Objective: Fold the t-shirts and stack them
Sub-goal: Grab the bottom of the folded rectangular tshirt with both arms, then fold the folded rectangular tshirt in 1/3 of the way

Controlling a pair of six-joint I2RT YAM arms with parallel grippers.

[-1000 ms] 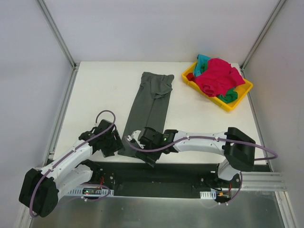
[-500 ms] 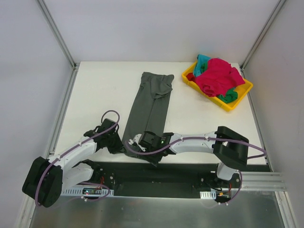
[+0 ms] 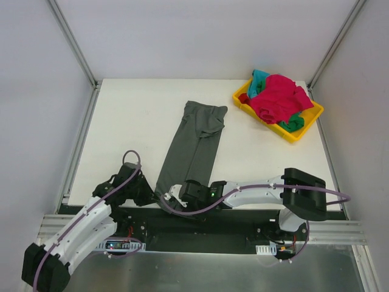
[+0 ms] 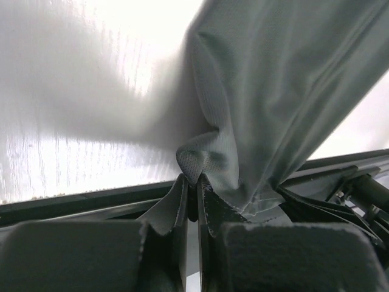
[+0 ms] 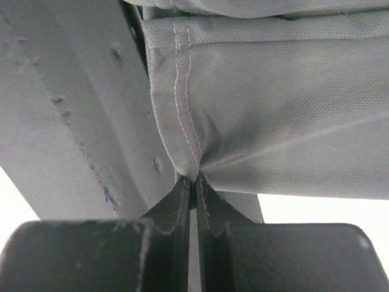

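A grey t-shirt (image 3: 196, 141), folded into a long narrow strip, lies down the middle of the white table (image 3: 127, 121). Its near end reaches the table's front edge. My left gripper (image 3: 146, 192) is shut on the near left corner of the grey t-shirt (image 4: 267, 91); a pinch of mesh cloth bulges above the closed fingertips (image 4: 182, 201). My right gripper (image 3: 181, 196) is shut on the near right hem of the t-shirt (image 5: 267, 109), right beside its stitched seam. More t-shirts, pink (image 3: 278, 97) and teal, sit piled in a yellow tray (image 3: 307, 125).
The yellow tray stands at the table's back right corner. A black base plate (image 3: 225, 222) runs along the front edge under both arms. Metal frame posts (image 3: 73, 42) and white walls enclose the table on both sides.
Both grippers closed on the near end of the grey t-shirt. The arms drew back toward the front edge, and the shirt slid a little nearer with them.
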